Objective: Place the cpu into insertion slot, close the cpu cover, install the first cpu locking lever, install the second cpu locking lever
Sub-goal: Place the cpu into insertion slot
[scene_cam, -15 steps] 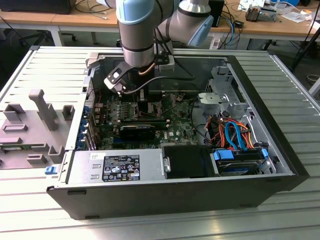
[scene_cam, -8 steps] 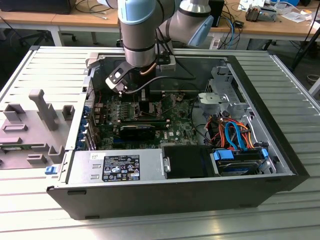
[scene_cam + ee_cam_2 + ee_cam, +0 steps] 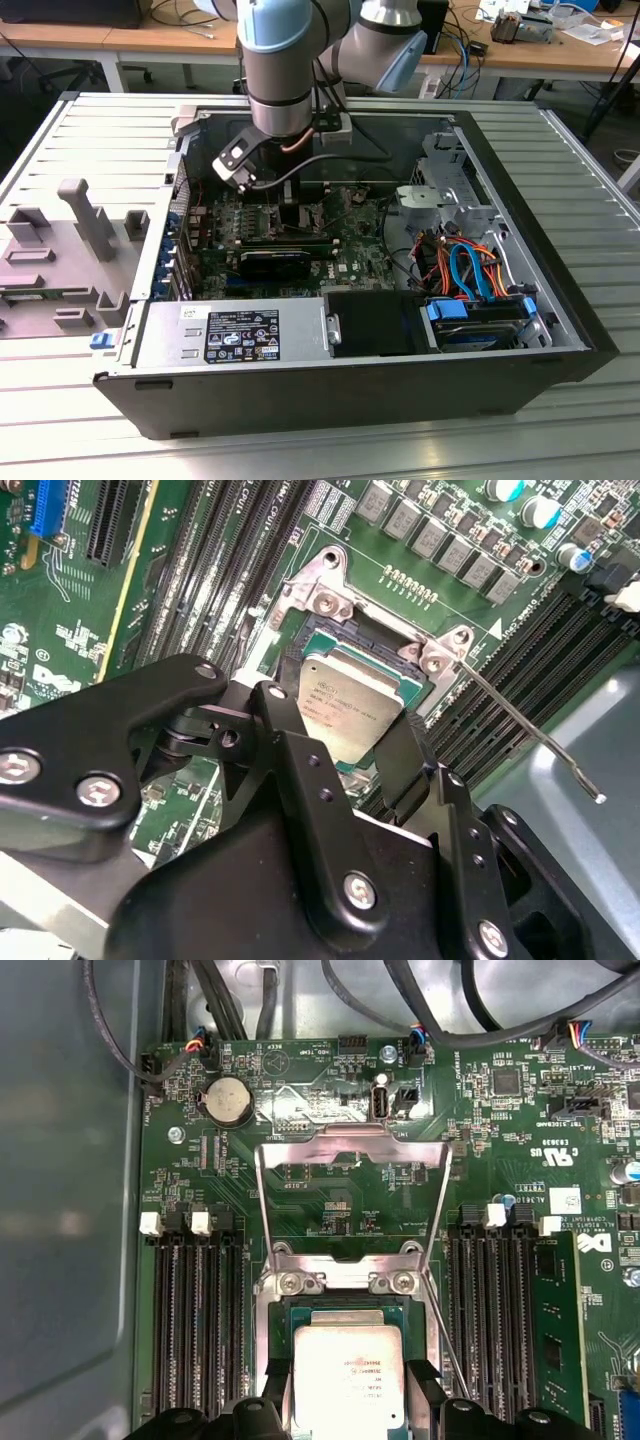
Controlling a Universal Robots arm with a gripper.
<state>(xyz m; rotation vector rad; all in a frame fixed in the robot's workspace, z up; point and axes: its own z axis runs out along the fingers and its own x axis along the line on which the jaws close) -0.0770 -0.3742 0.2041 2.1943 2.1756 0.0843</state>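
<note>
Clamps the black two-finger tool [image 3: 345,728] on opposite edges of the small flat square silver-grey cpu [image 3: 355,695], level and squared over the dark metal-rimmed square insertion slot [image 3: 383,640], likely to keep chip and socket aligned. Shows the thin silvery windowed cpu cover [image 3: 350,1145] hinged up, clearing the way.

In the second wrist view, the gripper [image 3: 350,742] holds the cpu [image 3: 356,695] by opposite edges between its black fingers [image 3: 287,735], at the insertion slot [image 3: 348,630]. A locking lever [image 3: 530,735] angles outward across the memory slots [image 3: 540,645].
</note>
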